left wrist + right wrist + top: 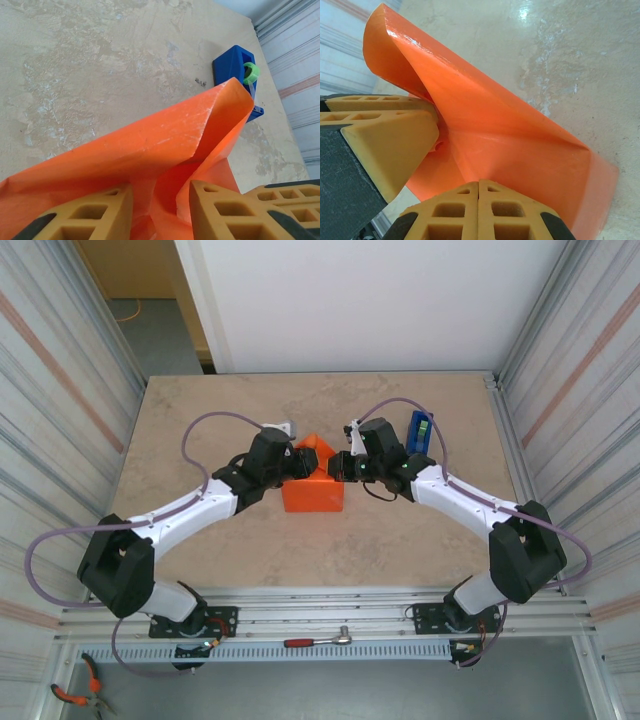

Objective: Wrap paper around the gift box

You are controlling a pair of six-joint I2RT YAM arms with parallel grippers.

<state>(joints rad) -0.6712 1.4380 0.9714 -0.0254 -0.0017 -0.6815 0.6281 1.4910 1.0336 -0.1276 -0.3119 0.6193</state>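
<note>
Left end effector (160, 189): 2 yellow lattice fingers (95, 215) standing apart, an upright fold of the paper (313, 495) in the gap between them, no clamping seen. Right end effector (479, 186): 2 yellow fingers pressed together along 1 seam, nothing seen between the pads, their tips right at the foot of the raised flap; whether they pinch its edge cannot be told. Paper: plain bright orange, glossy, unpatterned, lying at the middle of the table (200, 410) between the 2 end effectors, folded into a low block with 1 pointed flap standing up at its far side. Flap curls over at the top edge, with a crease running down to the block. Table: beige mottled stone-look surface. Tape dispenser (421, 430): blue, narrow, with 1 green roll (251, 72), far-right of the paper, near the right arm and apart from the sheet. Near rail below the arm bases: 1 ratchet wrench (322, 640) with a red handle; 1 pair of orange-handled pliers (75, 695) at the bottom-left corner.
</note>
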